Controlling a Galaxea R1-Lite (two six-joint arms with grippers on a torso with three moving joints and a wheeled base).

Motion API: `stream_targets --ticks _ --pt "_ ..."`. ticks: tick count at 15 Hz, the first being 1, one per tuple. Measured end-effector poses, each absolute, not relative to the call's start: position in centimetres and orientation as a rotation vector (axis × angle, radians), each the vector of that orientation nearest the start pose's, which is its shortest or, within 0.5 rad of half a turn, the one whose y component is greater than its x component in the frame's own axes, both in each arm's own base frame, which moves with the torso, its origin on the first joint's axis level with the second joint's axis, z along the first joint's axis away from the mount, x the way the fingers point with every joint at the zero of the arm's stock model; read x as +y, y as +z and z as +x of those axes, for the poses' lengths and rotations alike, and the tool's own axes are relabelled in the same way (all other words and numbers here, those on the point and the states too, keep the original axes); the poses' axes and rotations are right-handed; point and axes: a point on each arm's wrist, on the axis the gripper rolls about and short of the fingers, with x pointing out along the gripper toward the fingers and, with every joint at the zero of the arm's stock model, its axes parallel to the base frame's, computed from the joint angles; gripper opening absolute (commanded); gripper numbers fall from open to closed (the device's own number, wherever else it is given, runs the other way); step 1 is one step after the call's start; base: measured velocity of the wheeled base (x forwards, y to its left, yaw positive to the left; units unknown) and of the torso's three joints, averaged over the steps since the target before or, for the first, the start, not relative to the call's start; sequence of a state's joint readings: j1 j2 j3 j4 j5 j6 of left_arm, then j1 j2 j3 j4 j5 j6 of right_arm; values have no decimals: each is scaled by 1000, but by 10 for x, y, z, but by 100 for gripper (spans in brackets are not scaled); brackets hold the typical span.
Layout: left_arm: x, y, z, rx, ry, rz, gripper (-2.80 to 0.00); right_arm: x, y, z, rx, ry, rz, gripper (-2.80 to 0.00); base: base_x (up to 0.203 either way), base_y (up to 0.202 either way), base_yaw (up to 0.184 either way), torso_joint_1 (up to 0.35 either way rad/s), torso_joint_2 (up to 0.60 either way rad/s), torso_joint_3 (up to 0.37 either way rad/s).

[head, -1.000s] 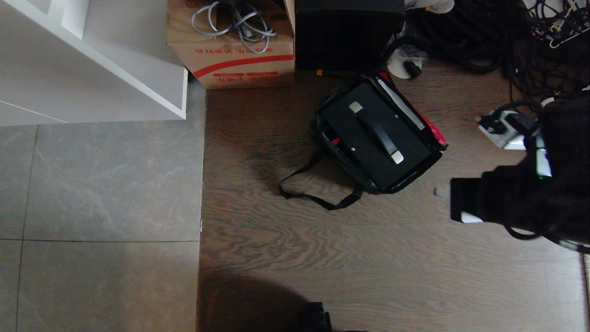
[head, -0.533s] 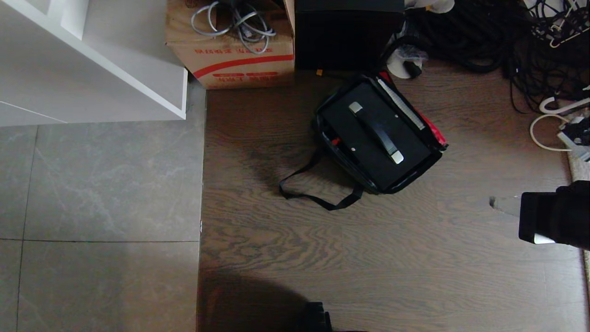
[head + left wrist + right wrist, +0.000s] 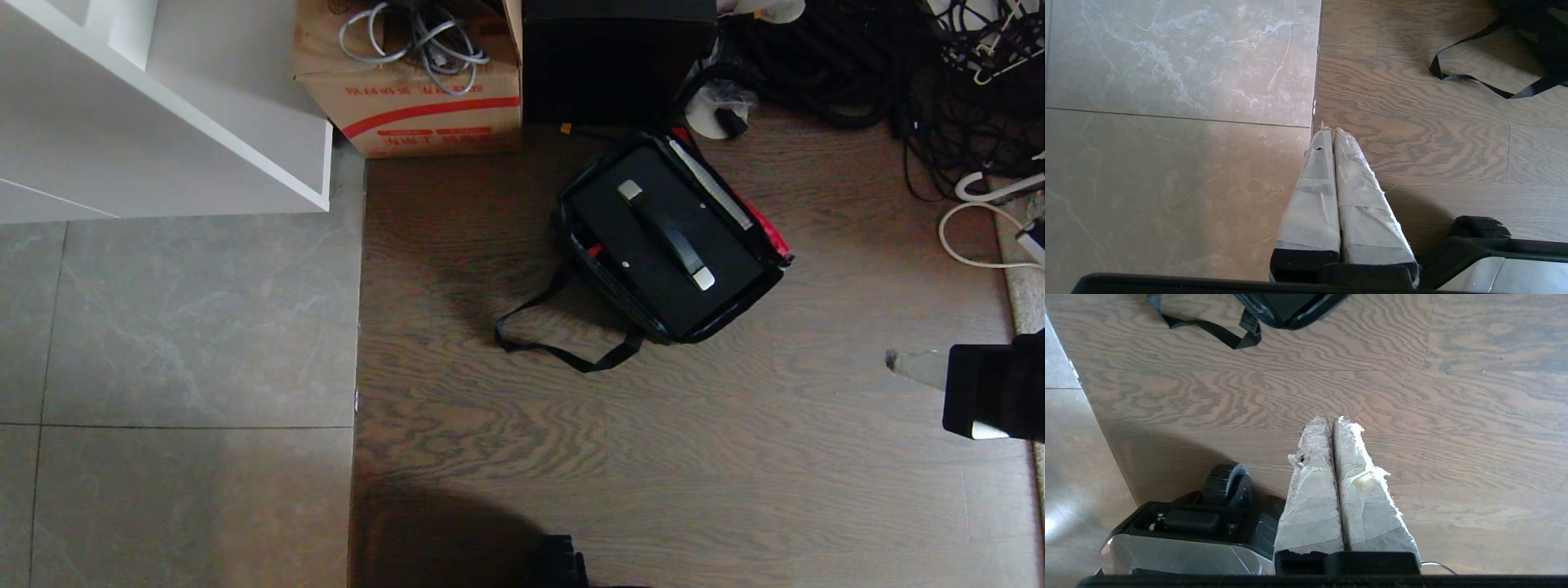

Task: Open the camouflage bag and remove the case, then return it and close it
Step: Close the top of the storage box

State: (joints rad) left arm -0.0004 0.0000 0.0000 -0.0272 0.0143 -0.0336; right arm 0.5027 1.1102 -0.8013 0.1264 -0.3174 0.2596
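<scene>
The camouflage bag (image 3: 608,282) lies open on the wooden floor, red lining (image 3: 769,229) showing along its right side. Inside it lies the black case (image 3: 718,253), handle side up. The bag's black strap (image 3: 563,353) loops on the floor in front. My right gripper (image 3: 894,358) hovers at the right edge of the head view, well to the right of the bag, its taped fingers shut and empty (image 3: 1331,420). The bag's near corner (image 3: 1306,320) shows far ahead of it. My left gripper (image 3: 1329,130) is shut and empty over the tile seam, with the strap (image 3: 1474,79) off to one side.
Behind the bag stand a cardboard box (image 3: 408,90) with grey cables and a tall black box (image 3: 612,57). Black cables (image 3: 857,65) tangle at the back right, with a white cable (image 3: 951,245) below them. A white shelf unit (image 3: 180,106) fills the back left. My base (image 3: 1188,531) is close below.
My right arm has drawn back to the right and nearer me, away from the bag, and now shows only at the view's edge. Bag and case have not moved.
</scene>
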Motion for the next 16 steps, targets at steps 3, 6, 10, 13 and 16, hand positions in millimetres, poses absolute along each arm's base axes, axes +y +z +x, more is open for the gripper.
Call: stream_targets --ticks 3,6,10,13,16 --pt "0 78 -23 -27 13 -33 -280 65 245 133 419 131 83 -280 0 0 0 0 0 0" --pt "0 78 -23 -27 15 -37 -280 65 246 132 416 134 85 -280 4 -19 1 2 0 0" --pt "0 78 -23 -24 16 -35 -280 65 248 132 412 134 87 -280 2 -149 2 3 3 0" --pt "0 78 -23 -27 15 -37 -280 64 248 132 411 134 87 -280 0 -86 -1 2 0 3" --pt "0 78 -23 -27 14 -37 -280 64 248 132 408 134 88 -280 0 0 0 0 0 0"
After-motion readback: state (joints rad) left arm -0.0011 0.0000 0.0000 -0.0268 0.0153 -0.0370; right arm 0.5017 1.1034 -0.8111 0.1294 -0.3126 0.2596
